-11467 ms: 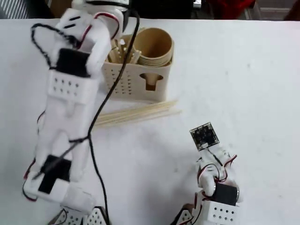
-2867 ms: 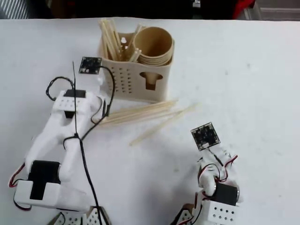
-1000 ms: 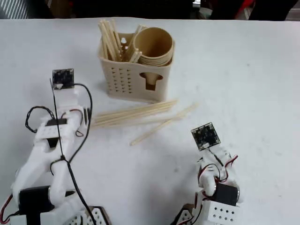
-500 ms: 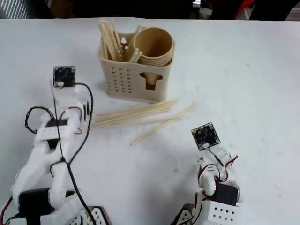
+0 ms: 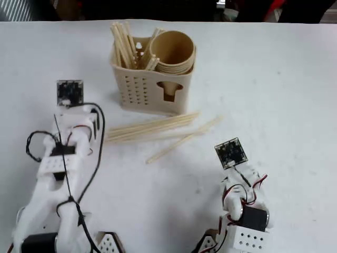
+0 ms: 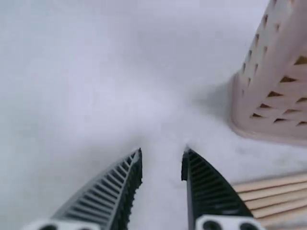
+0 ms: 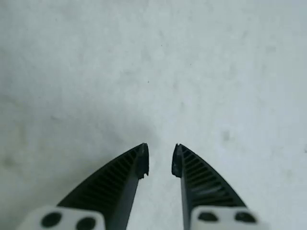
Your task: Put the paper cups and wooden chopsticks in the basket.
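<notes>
While the left gripper [image 6: 162, 160] and the right gripper [image 7: 159, 160] hang empty over the table [image 5: 274, 95], loose chopsticks [image 5: 152, 128] lie in front of the basket [image 5: 152, 92].
Each gripper has its jaws a narrow gap apart with nothing between them. In the left wrist view, the ends of the loose chopsticks lie just beside one finger and a basket corner stands near. From above, stacked paper cups [image 5: 172, 50] and a bunch of upright chopsticks [image 5: 124, 42] stand in the basket. A single stick [image 5: 181, 139] lies angled away from the loose bundle, toward the right arm [image 5: 239, 205].
</notes>
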`<state>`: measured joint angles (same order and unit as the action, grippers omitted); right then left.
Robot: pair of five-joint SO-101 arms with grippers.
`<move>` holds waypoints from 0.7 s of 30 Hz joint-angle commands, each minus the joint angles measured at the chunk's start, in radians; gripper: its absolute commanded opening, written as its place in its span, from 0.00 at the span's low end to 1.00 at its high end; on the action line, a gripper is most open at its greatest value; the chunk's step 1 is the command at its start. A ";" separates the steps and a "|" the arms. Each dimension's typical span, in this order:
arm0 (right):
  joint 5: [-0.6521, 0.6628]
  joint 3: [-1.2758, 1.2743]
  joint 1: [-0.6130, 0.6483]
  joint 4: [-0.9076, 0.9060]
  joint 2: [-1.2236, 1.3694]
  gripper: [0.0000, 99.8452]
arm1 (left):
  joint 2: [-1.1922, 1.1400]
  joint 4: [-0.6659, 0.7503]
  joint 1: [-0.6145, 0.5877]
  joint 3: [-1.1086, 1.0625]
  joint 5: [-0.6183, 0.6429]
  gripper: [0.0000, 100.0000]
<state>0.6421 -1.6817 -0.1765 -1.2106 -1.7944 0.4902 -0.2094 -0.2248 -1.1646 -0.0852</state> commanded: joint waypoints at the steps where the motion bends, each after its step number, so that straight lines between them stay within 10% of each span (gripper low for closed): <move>1: 0.009 -0.008 -0.004 0.007 -0.005 0.10 | -0.091 -0.198 0.050 0.183 0.025 0.15; 21: 0.009 -0.008 -0.004 0.007 -0.005 0.10 | -0.584 -0.583 0.168 0.626 0.221 0.15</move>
<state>0.6421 -1.6817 -0.1765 -1.2106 -1.7944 -0.0867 -0.7495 -0.1189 -0.5907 0.1281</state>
